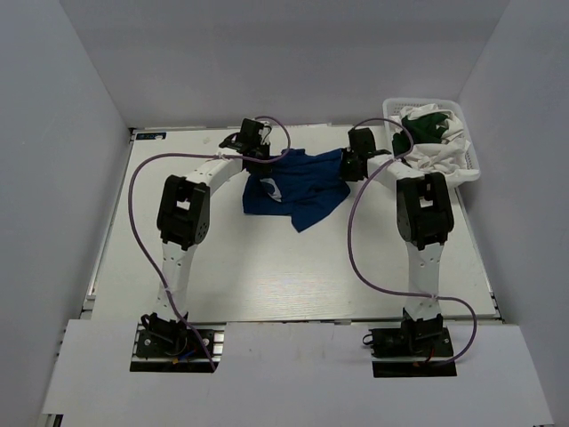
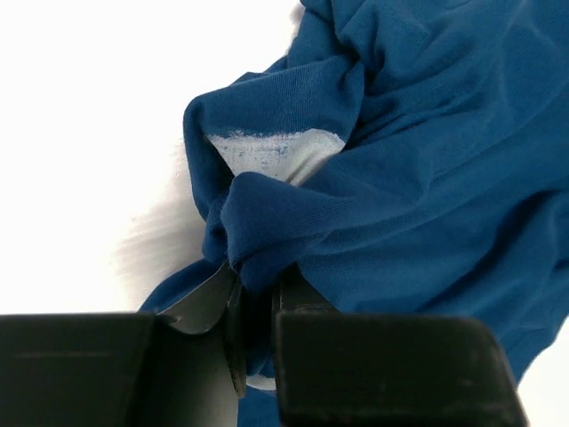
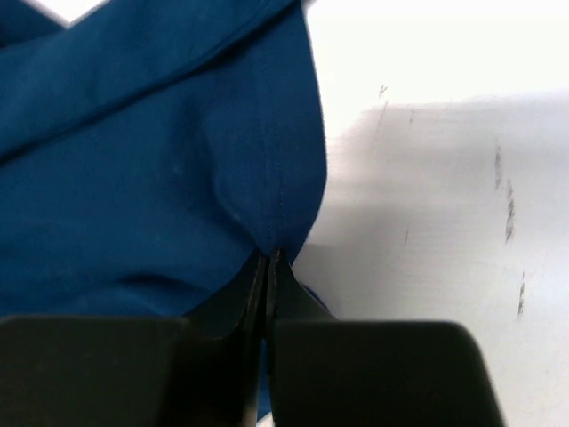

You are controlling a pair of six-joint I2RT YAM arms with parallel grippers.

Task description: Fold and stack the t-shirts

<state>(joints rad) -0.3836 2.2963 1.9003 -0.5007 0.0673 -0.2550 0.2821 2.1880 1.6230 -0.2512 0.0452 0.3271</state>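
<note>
Pinching royal blue t-shirt [image 1: 298,189] at opposite edges, left hand [image 2: 253,289] and right hand [image 3: 269,263] both clamped on cloth, crumpled on tabletop [image 1: 267,276]. Barely starting: no folding, no stacking yet, leaving dark green t-shirt [image 1: 420,119] and white t-shirts [image 1: 442,157] heaped in mesh basket [image 1: 464,114].

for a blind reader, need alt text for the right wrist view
The right gripper is shut on a seamed edge of the blue t-shirt, which fills the left of the frame. The white table shows on the right.
</note>
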